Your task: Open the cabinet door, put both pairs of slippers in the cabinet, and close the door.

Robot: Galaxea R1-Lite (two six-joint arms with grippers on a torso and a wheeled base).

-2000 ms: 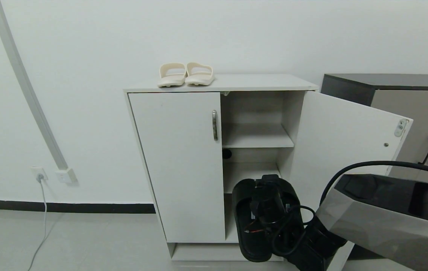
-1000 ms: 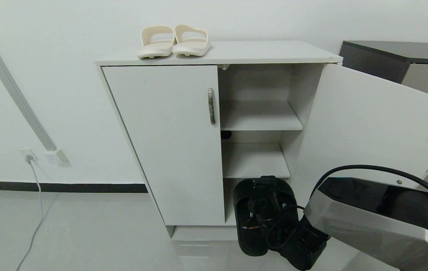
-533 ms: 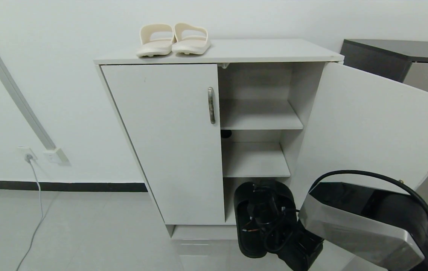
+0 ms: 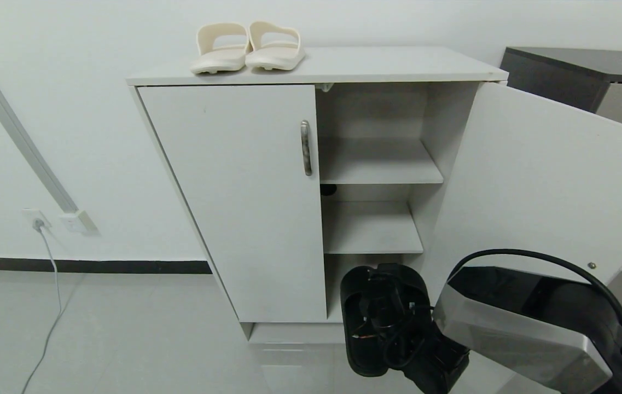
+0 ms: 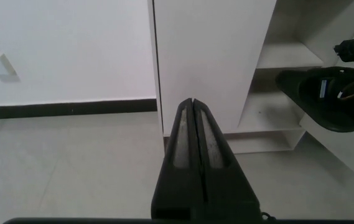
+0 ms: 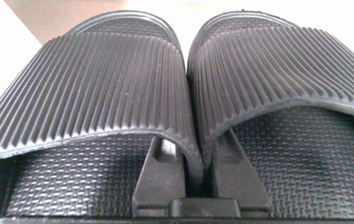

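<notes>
My R claw [image 6: 194, 163] is clamped on the inner strap sides of the black slippers [image 4: 355, 320], holding the pair just in front of the cabinet's [image 4: 234, 191] bottom compartment [image 4: 333, 287]. Long axis points into that opening, so next move is prob. straight fwd, just left of the open door [image 4: 535, 180].

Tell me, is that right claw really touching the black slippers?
Touching. The right wrist view shows the right gripper with a finger under each strap of the black slippers, the straps' inner edges pinched between the two fingers.
</notes>
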